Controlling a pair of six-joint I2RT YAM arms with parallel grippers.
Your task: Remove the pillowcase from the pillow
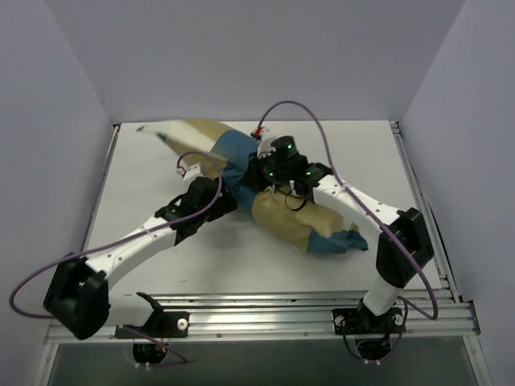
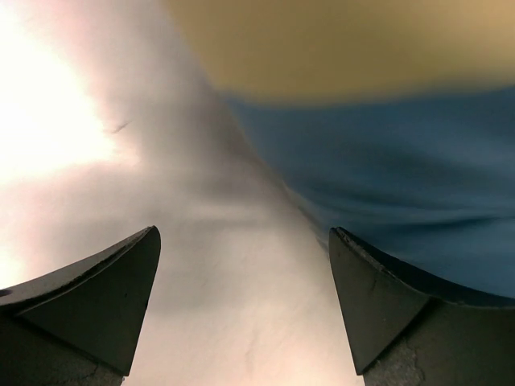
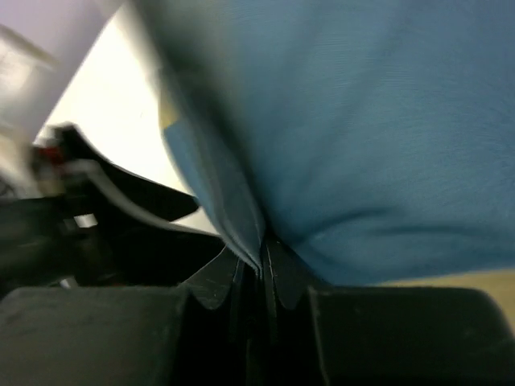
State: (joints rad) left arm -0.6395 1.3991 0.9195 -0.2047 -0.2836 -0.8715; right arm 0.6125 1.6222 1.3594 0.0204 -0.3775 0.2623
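Soft blue, tan and cream checked fabric pillowcase [image 1: 283, 215], bunched diagonally mid-table, both arms reaching to it.
I log a flat white table top [image 1: 241, 269], boxed by plain pale grey walls [image 1: 257, 56], with a ribbed aluminium rail [image 1: 265, 310] along the near edge. My right gripper [image 3: 261, 273] is clamped on a blue fold. My left gripper [image 2: 241, 305] gapes wide beside the blue block, gripping nothing. I cannot tell the pillow apart from the cover.

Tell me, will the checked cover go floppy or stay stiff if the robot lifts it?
Probably floppy: the cover bunches into folds where the right gripper pinches it. It would likely sag and drape rather than keep shape, since it lies twisted and crumpled on the table.
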